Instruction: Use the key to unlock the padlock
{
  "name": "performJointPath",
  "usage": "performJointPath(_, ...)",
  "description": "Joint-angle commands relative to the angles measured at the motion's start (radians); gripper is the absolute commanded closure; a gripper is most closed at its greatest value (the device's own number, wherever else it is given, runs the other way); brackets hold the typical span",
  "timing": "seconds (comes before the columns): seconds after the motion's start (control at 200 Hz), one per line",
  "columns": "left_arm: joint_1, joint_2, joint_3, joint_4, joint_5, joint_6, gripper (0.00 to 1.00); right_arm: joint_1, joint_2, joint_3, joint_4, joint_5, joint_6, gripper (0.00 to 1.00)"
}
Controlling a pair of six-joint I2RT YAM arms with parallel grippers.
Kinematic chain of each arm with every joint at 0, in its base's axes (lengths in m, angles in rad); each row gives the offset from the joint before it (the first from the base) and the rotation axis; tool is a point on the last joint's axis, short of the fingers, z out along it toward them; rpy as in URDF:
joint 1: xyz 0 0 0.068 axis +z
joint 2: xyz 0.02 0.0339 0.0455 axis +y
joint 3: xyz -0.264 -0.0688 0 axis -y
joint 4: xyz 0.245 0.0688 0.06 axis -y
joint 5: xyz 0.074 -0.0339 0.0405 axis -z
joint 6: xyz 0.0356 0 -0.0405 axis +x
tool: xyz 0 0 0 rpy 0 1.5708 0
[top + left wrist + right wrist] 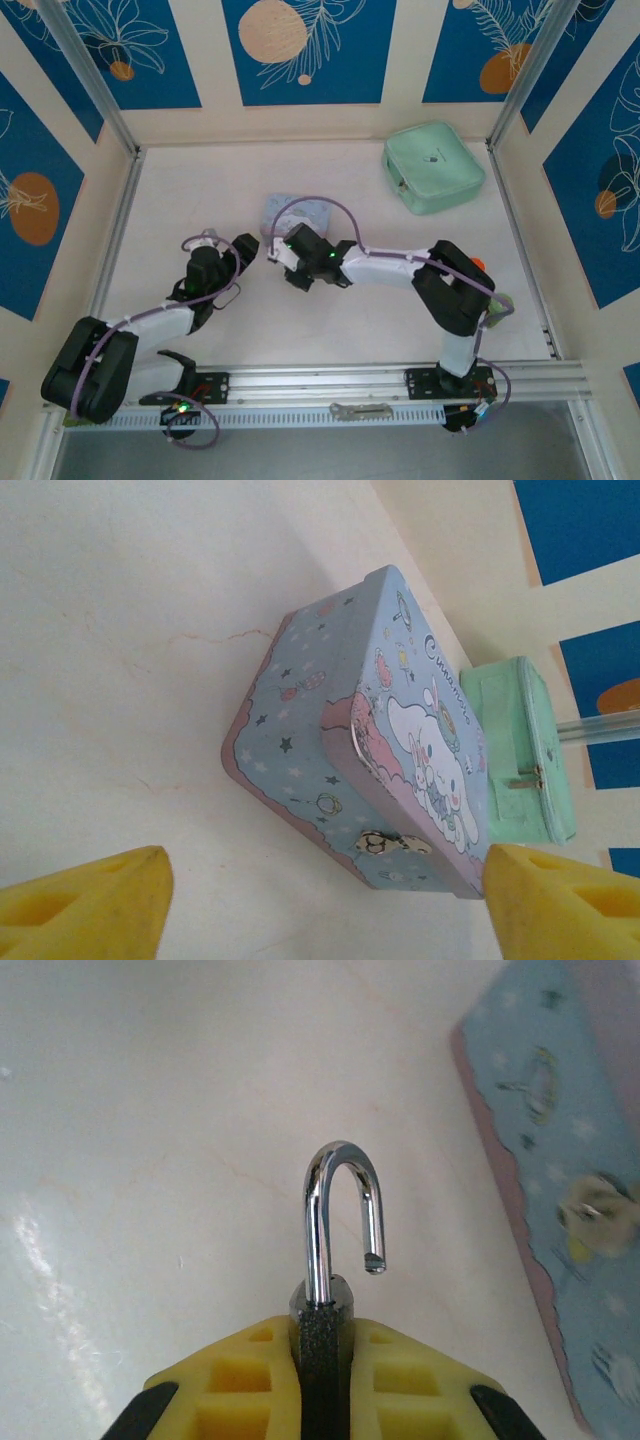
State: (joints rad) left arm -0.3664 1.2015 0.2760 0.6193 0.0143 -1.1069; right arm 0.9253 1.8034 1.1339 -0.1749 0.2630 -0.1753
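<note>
Yellow-padded right tool (pixel 322 1380) clamps gritty black padlock (pixel 322 1310) — chrome shackle (pixel 318 1200) open | left tool (pixel 325 905) agape

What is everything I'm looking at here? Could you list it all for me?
tin: one, light blue with cartoon print, middle of the table
pouch: one, mint green, far right of the table
padlock: one, black body with silver shackle swung open, held in the right hand
table: one, white, under everything
left hand: one, yellow pads, open, facing the tin
right hand: one, yellow pads, shut on the padlock, beside the tin
</note>
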Motion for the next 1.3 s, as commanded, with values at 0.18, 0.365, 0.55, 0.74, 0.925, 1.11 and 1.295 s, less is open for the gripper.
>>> performJointPath(0.18,0.013,-0.014,0.081,-0.085,-0.015,0.091,0.01,-0.132,-0.226,-0.126,-0.099,-0.025,0.458,1.0)
performJointPath(0.365,0.014,-0.051,0.109,-0.147,-0.039,0.118,0.0,-0.345,-0.327,-0.228,-0.119,-0.154,0.678,1.0)
performJointPath(0.55,0.014,-0.042,0.101,-0.145,-0.025,0.099,0.0,-0.477,-0.348,-0.298,-0.116,-0.169,0.748,1.0)
performJointPath(0.74,0.014,-0.012,0.107,-0.137,-0.01,0.084,0.0,-0.507,-0.294,-0.312,-0.122,-0.189,0.779,1.0)
performJointPath(0.925,0.014,0.03,0.135,-0.116,0.018,0.078,0.0,-0.506,-0.24,-0.313,-0.09,-0.208,0.808,1.0)
performJointPath(1.11,0.014,0.053,0.135,-0.096,0.029,0.066,0.0,-0.503,-0.211,-0.316,-0.066,-0.214,0.822,0.97)
performJointPath(1.295,0.014,0.053,0.122,-0.087,0.028,0.061,0.0,-0.502,-0.21,-0.323,-0.049,-0.212,0.829,0.83)
